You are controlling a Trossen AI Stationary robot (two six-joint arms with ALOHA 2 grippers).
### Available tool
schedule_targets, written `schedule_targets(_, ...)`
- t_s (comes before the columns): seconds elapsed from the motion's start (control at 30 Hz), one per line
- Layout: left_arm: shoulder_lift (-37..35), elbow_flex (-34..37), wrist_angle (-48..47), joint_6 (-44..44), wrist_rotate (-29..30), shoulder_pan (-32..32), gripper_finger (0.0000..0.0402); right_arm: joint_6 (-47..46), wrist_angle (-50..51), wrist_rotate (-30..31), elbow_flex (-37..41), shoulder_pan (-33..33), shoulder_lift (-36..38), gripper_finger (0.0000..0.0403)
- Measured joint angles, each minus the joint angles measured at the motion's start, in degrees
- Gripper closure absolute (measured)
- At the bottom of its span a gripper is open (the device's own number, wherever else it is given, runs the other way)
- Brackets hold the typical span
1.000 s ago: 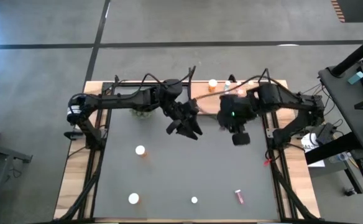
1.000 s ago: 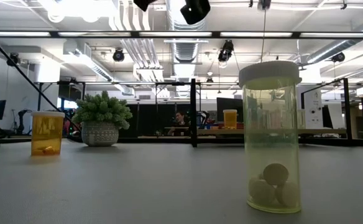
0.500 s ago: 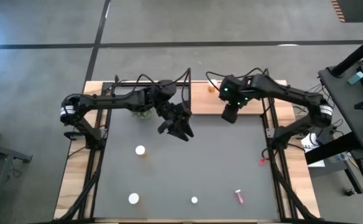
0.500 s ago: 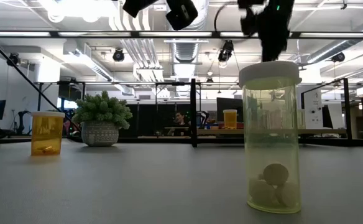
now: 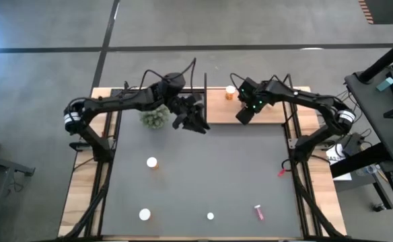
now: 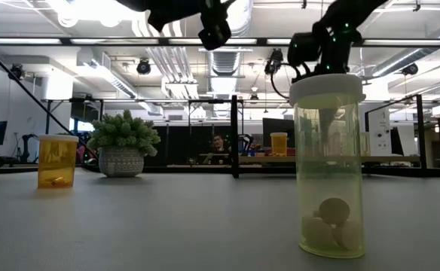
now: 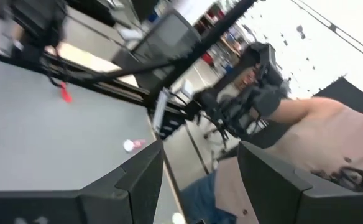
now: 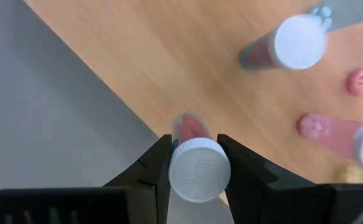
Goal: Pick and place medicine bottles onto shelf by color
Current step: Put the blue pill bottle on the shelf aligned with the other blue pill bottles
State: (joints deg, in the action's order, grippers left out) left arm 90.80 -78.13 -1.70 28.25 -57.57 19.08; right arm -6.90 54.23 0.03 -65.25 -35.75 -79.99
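Note:
My right gripper (image 5: 242, 115) is over the near edge of the light-brown shelf (image 5: 277, 111), shut on a small red vial with a white cap (image 8: 199, 169). Other red and pink vials (image 8: 299, 40) stand on the shelf board beyond it, and an orange bottle (image 5: 231, 91) stands at the shelf's far side. My left gripper (image 5: 195, 122) hovers open above the table's far middle, with nothing between its fingers (image 7: 138, 183). Orange bottles (image 5: 152, 163) and a pink vial (image 5: 258, 212) stand or lie on the dark tabletop. My right gripper pinches the red vial by its white cap (image 8: 176, 163), one finger on each side. The fingers come from above, slanting down. The vial's red body (image 8: 188, 127) hangs below the cap over the shelf's edge; whether its base touches the board I cannot tell.
A fuzzy green plant in a pot (image 5: 155, 117) stands near the left gripper. A tall yellow-green bottle (image 6: 330, 165) stands close to the low camera, with an orange one (image 6: 56, 160) at the left. Black rods (image 5: 206, 101) edge the shelf.
My right gripper, still holding the red vial, has swung from above the table's middle toward the far edge, sunk and rolled, and now points down over the shelf. My left gripper has drifted toward the far edge, still open.

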Motion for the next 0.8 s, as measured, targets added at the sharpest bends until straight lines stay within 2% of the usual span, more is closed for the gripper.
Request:
schedule_targets(0.23,-0.11,-0.05,2.53,0.06,3.15,3.75,0.0211,-1.5,-6.21,0.03,2.79,-0.81,-0.36,0.0296)
schedule_targets(0.43,-0.11,-0.07,4.62,0.05,4.77,5.02,0.0211,-0.72,-6.35,1.86,2.15,-1.11,-1.11,0.0296)
schedule_targets(0.8,-0.11,-0.09,5.68,0.06,6.77,5.56,0.0211,4.03,-4.27,1.66,2.01,-1.04,-2.33,0.0296)
